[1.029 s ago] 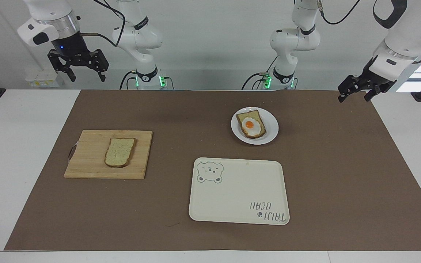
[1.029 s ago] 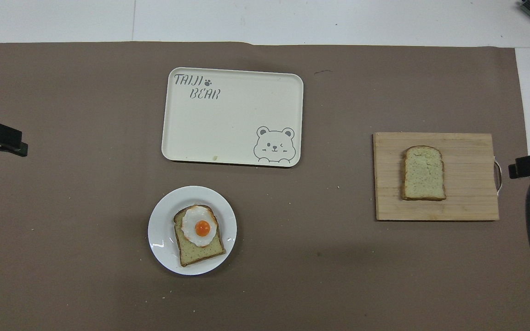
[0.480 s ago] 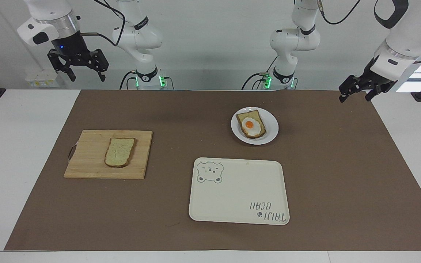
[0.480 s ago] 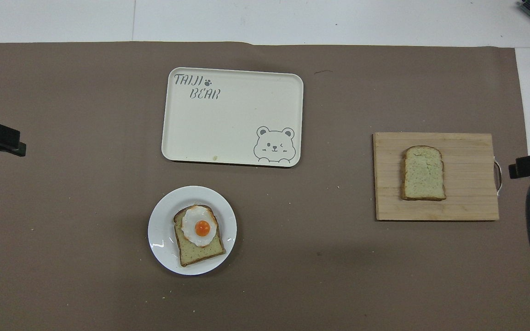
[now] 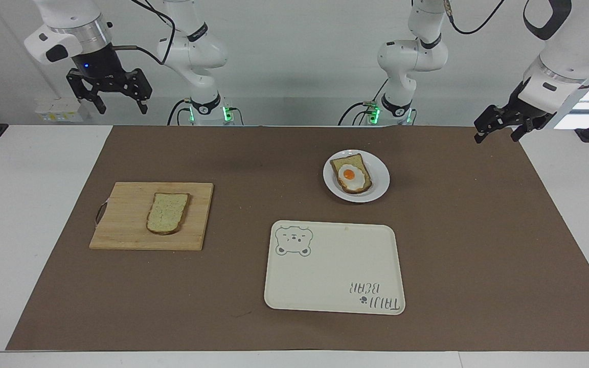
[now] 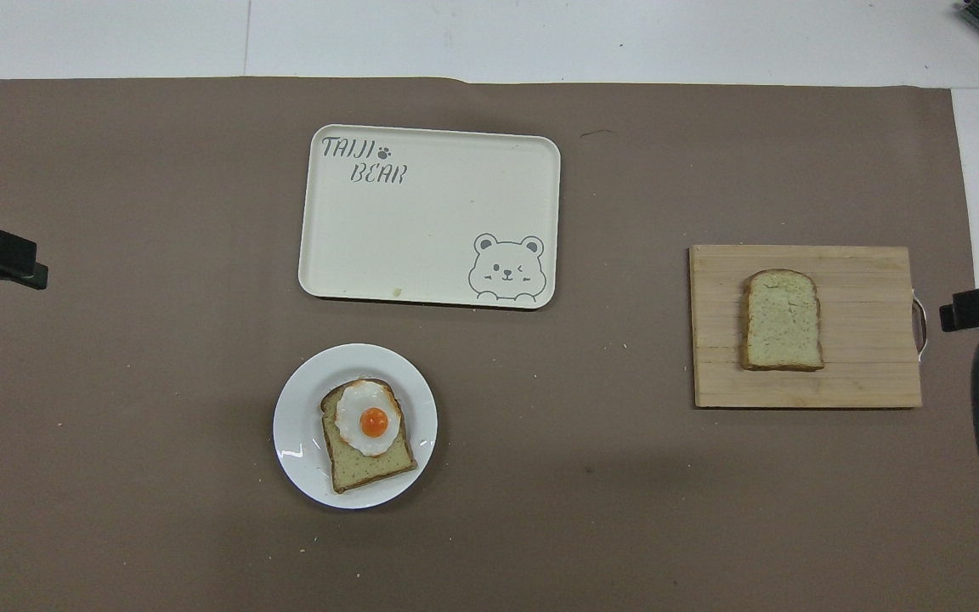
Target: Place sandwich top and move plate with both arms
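Brown mat [image 5: 478, 245]: cream tray [image 5: 335, 276] reads "TAIJI BEAR". Left hand [image 5: 496, 131], right hand [image 5: 119, 106] spread, empty.

Brown mat [image 5: 478, 245] covers the worktop [image 5: 28, 214]. Wooden cutting board [image 5: 126, 225] at the right arm's end. Cream bear-printed tray [image 5: 335, 276] lies mid-mat, bare.

— Right gripper [image 5: 119, 106]?
— Raised high over the desk's edge at the right arm's end, pointing straight down, fingers spread wide, holding nothing. Black cable looping from the wrist back to the white arm.
— And the left gripper [image 5: 496, 135]?
— Up in the air too, over the middle of the mat's side edge at the left arm's end, wrist pointing almost straight down. Fingers parted, nothing between them.
— From overhead?
— Only dark tips showing at either side.
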Robot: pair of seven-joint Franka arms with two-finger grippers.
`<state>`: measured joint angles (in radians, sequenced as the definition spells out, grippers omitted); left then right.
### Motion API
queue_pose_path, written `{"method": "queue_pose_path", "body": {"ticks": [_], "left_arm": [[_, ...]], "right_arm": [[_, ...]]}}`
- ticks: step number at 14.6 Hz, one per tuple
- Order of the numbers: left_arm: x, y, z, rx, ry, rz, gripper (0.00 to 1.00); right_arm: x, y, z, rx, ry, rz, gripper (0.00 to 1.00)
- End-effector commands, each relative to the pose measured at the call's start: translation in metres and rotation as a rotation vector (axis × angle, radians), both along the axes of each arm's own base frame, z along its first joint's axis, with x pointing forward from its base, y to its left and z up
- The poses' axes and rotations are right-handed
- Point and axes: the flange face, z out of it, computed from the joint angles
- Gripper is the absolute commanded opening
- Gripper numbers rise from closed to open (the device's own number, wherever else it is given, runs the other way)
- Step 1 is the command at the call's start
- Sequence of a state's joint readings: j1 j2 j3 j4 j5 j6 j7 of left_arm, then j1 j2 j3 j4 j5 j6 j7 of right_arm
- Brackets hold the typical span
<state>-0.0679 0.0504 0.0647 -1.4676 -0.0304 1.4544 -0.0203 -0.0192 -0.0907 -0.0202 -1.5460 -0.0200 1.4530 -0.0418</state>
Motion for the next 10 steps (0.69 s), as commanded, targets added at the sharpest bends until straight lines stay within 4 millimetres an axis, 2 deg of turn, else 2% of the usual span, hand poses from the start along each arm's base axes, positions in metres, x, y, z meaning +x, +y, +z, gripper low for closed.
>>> {"method": "queue_pose_path", "body": {"ticks": [1, 6, 10], "left_arm": [[-0.006, 0.003, 0.005, -0.014, 0.001, 0.008, 1.00], [-0.006, 0.003, 0.005, -0.014, 0.001, 0.008, 1.00], [-0.006, 0.004, 0.005, -0.014, 0.001, 0.009, 1.00]], "right_arm": [[-0.008, -0.008, -0.001, 0.008, 0.002, -0.029, 1.00], [-0.010, -0.017, -0.015, 0.011, 0.017, -0.045, 1.00], [0.002, -0.019, -0.039, 0.009, -0.006, -0.045, 1.00]]}}
